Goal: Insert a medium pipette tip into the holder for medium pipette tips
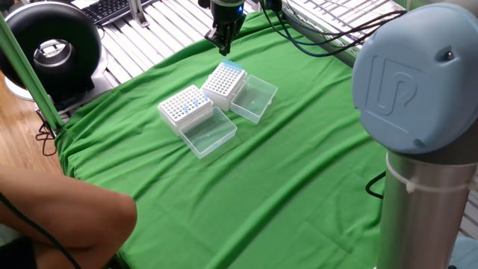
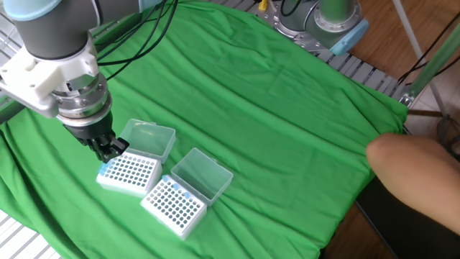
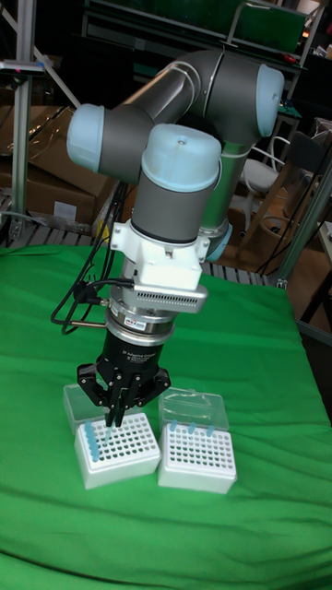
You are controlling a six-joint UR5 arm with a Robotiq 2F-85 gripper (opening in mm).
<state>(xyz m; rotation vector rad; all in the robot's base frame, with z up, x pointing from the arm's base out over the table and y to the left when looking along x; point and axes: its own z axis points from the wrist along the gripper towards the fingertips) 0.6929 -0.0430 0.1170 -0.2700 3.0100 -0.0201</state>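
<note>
One fixed view: the gripper hangs above the far edge of the holder for medium pipette tips, which stands on the green cloth beside a second rack. Both clear lids lie open.

The other fixed view: the fingers are nearly closed just above the holder's corner. Whether they pinch a tip cannot be told.

Tall fixed view: a thin pipette tip appears to hang between the closed fingers over the holder's blue-tipped row.

Risk: a slight lateral offset would land the tip on the grid between holes, bending it or shifting the rack.
</note>
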